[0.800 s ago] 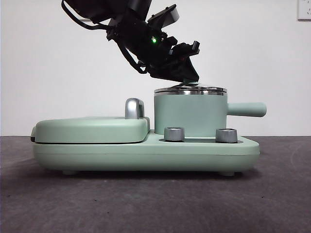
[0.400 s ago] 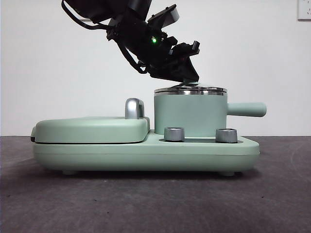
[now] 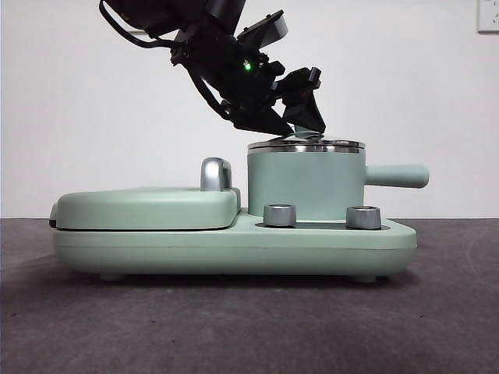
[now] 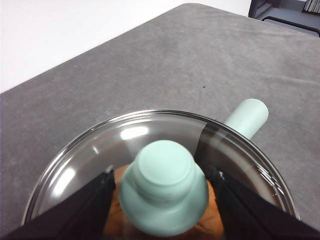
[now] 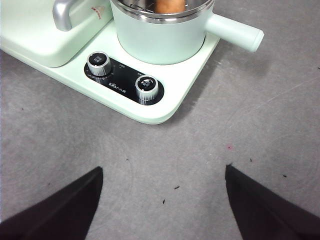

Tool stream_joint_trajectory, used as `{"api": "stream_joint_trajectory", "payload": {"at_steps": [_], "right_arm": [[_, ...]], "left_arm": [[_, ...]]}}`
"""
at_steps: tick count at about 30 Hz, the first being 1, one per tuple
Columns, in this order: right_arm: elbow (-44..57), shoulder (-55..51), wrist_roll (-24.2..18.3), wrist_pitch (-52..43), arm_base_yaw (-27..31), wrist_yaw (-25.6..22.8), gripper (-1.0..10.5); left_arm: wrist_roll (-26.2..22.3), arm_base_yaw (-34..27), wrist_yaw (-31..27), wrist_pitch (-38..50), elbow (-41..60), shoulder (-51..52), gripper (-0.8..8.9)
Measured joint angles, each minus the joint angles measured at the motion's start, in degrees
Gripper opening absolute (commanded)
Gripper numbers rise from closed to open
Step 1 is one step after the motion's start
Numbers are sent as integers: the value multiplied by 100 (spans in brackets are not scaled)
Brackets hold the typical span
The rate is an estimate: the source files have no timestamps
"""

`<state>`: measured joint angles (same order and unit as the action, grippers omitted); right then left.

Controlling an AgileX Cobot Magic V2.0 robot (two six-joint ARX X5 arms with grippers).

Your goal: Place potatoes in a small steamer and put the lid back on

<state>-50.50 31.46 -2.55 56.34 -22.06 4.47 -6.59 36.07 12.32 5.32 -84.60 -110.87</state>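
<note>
The round clear glass lid with a mint-green knob [image 4: 164, 192] sits on the mint-green cylindrical steamer pot [image 3: 306, 183], with the orange-brown rough-skinned potato [image 5: 169, 5] inside beneath it. The left gripper [image 4: 162, 200] holds its fingers spread either side of the knob, apparently not pressing it. The right gripper [image 5: 162, 205] hovers wide open, empty, over the grey bench [image 5: 250, 130].
</note>
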Motion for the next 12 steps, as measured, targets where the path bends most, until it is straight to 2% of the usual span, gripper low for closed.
{"api": "stream_joint_trajectory", "payload": {"at_steps": [8,12], "right_arm": [[0,0,0,0,0,0,385],[0,0,0,0,0,0,385]], "left_arm": [[348,-63,101,-396,2,568,317],[719,-236,203,-538,2,1067,317]]}}
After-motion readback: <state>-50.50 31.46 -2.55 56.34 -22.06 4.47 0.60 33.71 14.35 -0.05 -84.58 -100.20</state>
